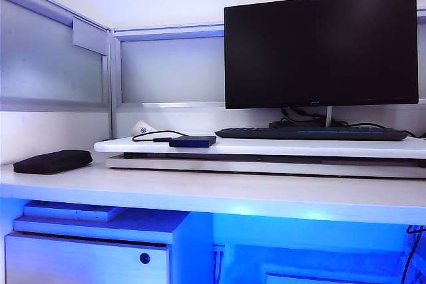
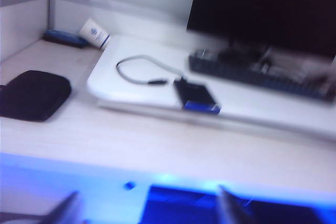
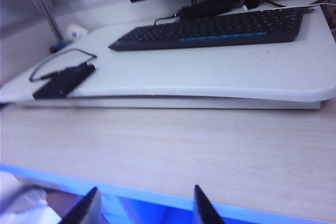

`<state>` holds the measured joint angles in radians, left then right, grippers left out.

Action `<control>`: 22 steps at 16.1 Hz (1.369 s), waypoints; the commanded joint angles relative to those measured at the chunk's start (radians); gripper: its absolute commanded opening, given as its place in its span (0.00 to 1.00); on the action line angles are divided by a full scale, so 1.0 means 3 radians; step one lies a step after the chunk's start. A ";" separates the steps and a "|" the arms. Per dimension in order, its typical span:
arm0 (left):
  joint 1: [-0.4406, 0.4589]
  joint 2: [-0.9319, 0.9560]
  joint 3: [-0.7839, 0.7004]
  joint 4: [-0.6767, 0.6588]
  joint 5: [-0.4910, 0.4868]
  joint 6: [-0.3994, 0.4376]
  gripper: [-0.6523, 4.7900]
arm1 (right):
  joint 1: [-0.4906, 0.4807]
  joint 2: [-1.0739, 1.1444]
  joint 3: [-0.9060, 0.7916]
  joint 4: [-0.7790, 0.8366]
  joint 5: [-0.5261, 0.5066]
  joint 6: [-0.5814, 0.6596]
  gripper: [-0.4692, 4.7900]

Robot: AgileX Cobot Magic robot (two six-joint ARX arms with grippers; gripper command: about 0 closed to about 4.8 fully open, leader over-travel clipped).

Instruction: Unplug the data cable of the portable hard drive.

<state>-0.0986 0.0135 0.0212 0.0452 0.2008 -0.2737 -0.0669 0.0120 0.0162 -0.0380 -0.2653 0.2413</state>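
Note:
The portable hard drive (image 1: pixel 193 141), a small flat black box, lies on the left part of the white raised board (image 1: pixel 266 145). It also shows in both wrist views, as hard drive (image 2: pixel 197 97) and hard drive (image 3: pixel 64 81). The thin data cable (image 1: pixel 156 135) loops behind it, and its plug end reaches the drive's left end. The same cable (image 2: pixel 137 66) is blurred in the left wrist view and plainer as cable (image 3: pixel 58 61). My left gripper (image 2: pixel 148 203) and right gripper (image 3: pixel 146 198) both hang open and empty at the desk's front edge, far short of the drive. Neither appears in the exterior view.
A black fabric pouch (image 1: pixel 53 161) lies on the desk at the left. A black keyboard (image 1: pixel 309 134) and a dark monitor (image 1: pixel 319 48) stand on the board right of the drive. A white paper cup (image 2: pixel 95 32) lies by the partition corner. A drawer unit (image 1: pixel 86 254) sits below the desk.

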 commanded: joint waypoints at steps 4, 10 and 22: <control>-0.0001 0.0003 0.0009 0.0576 0.0019 -0.0790 0.82 | -0.0001 -0.0001 0.0057 0.0556 -0.0013 0.0629 0.62; -0.0004 0.0005 0.0292 0.0673 0.0306 -0.1658 1.00 | -0.0001 0.0006 0.0556 0.0451 0.0005 0.0645 0.75; -0.0010 0.2873 0.1338 0.2370 0.1155 -0.2710 1.00 | 0.0000 0.0999 0.1424 0.0676 -0.0048 0.0861 0.83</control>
<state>-0.0990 0.8131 0.4011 0.6918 0.4904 -1.0302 -0.0666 0.2626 0.4068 0.1444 -0.2661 0.5041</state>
